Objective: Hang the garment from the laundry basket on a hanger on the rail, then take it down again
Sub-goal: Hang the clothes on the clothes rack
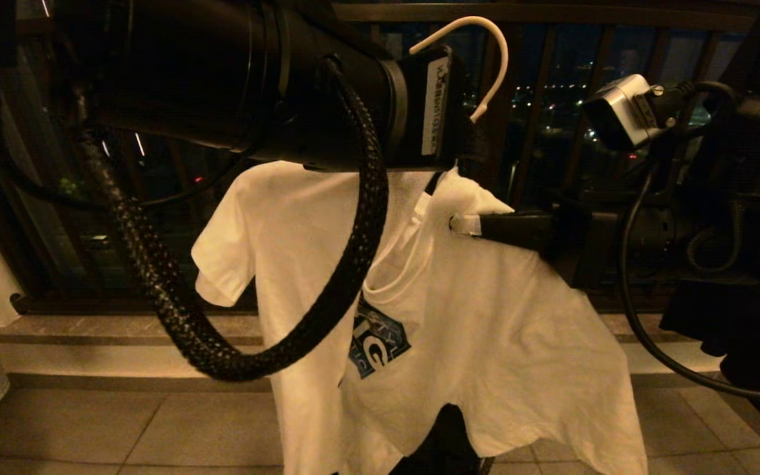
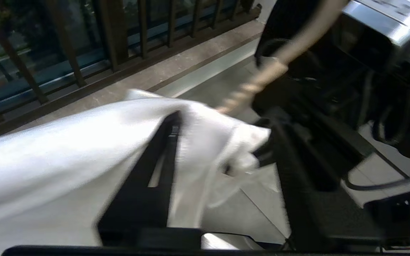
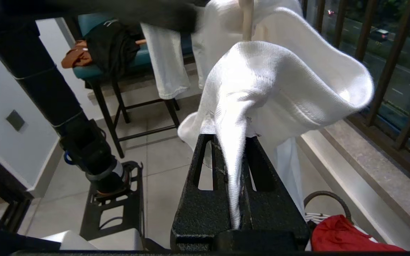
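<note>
The left arm reaches across the top of the head view, its wrist level and its braided cable looping down below it; the left gripper is about half open. The right arm comes in from the right at about shoulder height, and the right gripper has its two black fingers pressed together on a fold of the T-shirt.

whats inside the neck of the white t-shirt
The white wire hanger comes up out of the collar of the T-shirt; only its hook and twisted neck show. Its arms are covered by the cloth. The right gripper is shut on the shirt's collar.
</note>
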Tool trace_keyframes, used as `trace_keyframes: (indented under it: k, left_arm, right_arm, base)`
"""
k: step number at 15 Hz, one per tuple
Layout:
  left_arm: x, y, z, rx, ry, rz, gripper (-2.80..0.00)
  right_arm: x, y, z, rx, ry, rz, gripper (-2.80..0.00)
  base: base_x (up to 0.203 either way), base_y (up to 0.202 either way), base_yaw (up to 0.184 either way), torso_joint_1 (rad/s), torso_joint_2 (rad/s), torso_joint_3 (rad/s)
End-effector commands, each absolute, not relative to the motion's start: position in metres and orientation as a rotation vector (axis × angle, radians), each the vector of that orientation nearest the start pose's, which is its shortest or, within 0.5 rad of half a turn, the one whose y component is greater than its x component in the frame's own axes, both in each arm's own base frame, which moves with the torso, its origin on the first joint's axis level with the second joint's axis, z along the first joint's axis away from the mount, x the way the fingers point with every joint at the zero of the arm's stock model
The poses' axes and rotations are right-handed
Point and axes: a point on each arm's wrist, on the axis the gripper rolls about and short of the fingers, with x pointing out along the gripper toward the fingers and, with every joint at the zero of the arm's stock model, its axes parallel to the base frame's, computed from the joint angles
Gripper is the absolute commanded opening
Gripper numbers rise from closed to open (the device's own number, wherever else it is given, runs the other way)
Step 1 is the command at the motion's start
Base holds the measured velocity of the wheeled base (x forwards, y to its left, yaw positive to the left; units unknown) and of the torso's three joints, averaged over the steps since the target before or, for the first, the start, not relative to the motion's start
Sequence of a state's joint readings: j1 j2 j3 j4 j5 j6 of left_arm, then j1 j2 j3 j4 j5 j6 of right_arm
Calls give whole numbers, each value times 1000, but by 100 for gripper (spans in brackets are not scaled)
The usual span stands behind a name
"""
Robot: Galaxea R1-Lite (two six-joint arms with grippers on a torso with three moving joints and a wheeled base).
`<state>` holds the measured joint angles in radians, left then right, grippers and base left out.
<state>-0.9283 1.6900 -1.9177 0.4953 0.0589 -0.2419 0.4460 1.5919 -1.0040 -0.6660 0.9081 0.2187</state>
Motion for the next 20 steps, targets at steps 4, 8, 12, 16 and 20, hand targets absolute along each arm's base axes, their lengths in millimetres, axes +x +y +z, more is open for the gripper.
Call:
trace_keyframes:
  k: [4, 8, 12, 16, 20]
  left_arm:
    - [167, -237, 379, -78, 359, -826, 0]
    - [161, -226, 376, -64, 373, -804, 0]
    - [153, -214, 381, -65, 377, -794, 0]
    - [147, -205, 382, -65, 368, -765, -280]
    - [136, -189, 391, -89, 335, -761, -280]
  right_arm:
    - [250, 139, 275, 166, 59, 1360, -280]
    - [250, 139, 277, 164, 52, 1361, -280]
    - [250, 138, 277, 164, 51, 1360, -280]
    - [250, 138, 277, 164, 50, 1358, -280]
    - [250, 138, 277, 163, 51, 1356, -280]
  base:
    - [0, 0, 0, 0, 0, 0]
    - [0, 0, 0, 0, 0, 0]
    - [0, 0, 0, 0, 0, 0]
    - [0, 0, 0, 0, 0, 0]
    - [0, 0, 0, 0, 0, 0]
